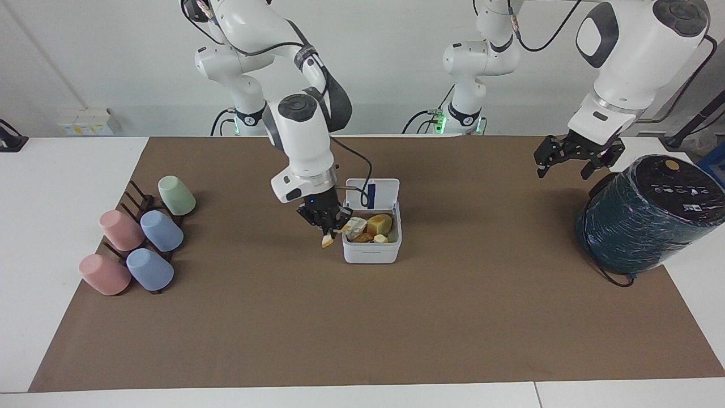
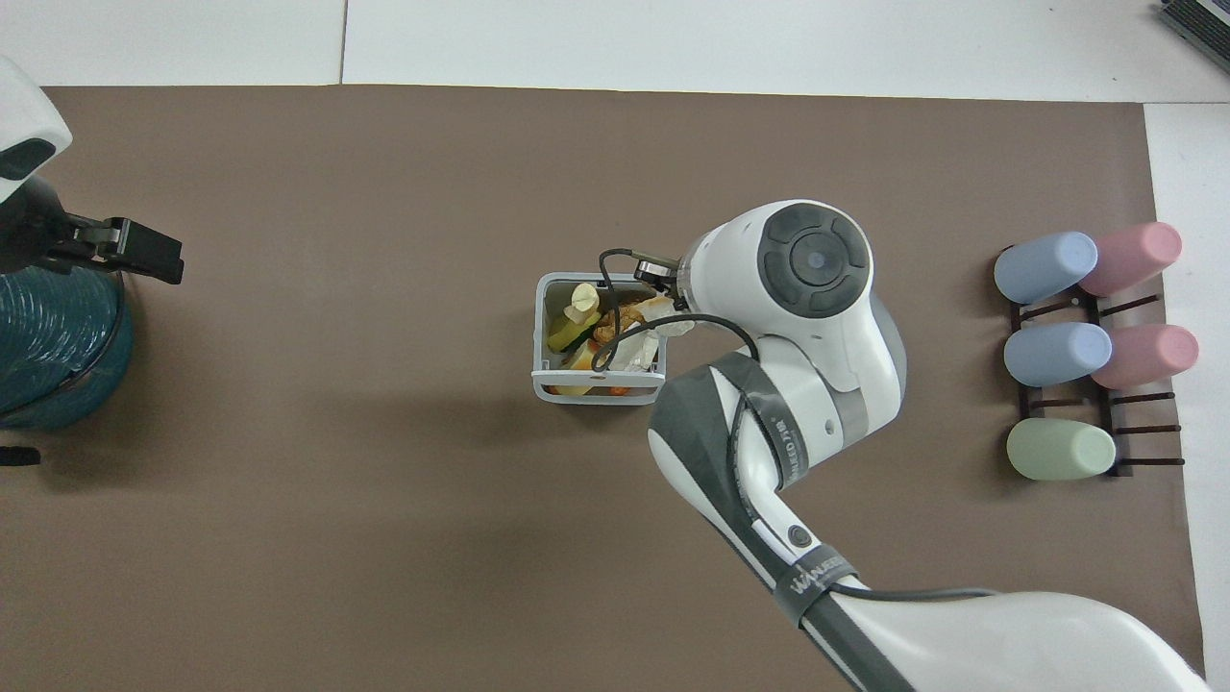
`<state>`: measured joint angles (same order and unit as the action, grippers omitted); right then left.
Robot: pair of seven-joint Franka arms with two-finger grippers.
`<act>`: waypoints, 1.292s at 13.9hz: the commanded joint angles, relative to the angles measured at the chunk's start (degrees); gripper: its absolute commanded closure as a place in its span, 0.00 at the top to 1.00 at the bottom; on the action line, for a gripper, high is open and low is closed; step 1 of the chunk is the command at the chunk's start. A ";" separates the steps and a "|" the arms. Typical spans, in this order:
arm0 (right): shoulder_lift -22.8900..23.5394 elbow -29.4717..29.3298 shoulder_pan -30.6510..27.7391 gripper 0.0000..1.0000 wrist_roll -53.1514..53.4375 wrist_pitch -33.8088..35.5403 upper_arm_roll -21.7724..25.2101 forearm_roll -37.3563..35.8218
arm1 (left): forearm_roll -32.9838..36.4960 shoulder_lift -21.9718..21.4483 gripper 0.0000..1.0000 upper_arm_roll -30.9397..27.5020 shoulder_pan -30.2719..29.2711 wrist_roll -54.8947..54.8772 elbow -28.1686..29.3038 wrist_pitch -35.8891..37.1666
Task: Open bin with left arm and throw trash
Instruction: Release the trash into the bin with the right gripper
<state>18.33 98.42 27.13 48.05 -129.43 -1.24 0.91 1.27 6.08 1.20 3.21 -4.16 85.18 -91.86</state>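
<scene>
right arm (image 2: 817, 288) hiding its end effector overhead
</scene>
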 commanded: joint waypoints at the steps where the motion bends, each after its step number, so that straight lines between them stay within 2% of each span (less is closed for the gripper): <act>1: 1.35 -0.60 1.78 0.00 4.23 -2.31 0.09 0.41 | 1.54 -1.95 1.00 0.03 0.13 0.29 2.36 -0.95; 4: 2.67 -0.68 3.36 0.00 7.75 -4.69 0.09 0.41 | 1.54 -1.95 1.00 0.03 0.13 0.29 2.36 -0.95; 5: 2.93 -0.68 3.89 0.14 8.37 -4.78 0.09 0.41 | 1.54 -1.95 1.00 0.03 0.04 0.29 2.36 -0.95; 6: 2.94 -0.68 4.07 0.60 8.38 -4.44 0.09 0.41 | 1.54 -1.95 1.00 0.03 0.04 0.29 2.36 -0.95; 7: 3.02 -0.68 4.07 1.00 8.38 -4.43 0.09 0.41 | 1.54 -1.95 1.00 0.03 0.04 0.29 2.36 -0.95; 14: 1.36 -0.95 3.02 1.00 7.68 -2.94 0.18 -0.38 | 1.54 -1.95 1.00 0.03 0.04 0.29 2.36 -0.95; 16: -1.00 -0.42 2.23 1.00 6.11 0.65 0.79 -0.65 | 1.54 -1.95 1.00 0.03 0.04 0.29 2.36 -0.95; 18: -4.34 1.68 -1.98 1.00 -2.39 4.34 0.80 -0.65 | 1.54 -1.95 1.00 0.03 0.04 0.29 2.36 -0.95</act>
<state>18.07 97.45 29.06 52.21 -127.83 -0.07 0.63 1.28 6.07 1.20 3.21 -4.16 85.18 -91.86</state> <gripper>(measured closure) 0.000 0.000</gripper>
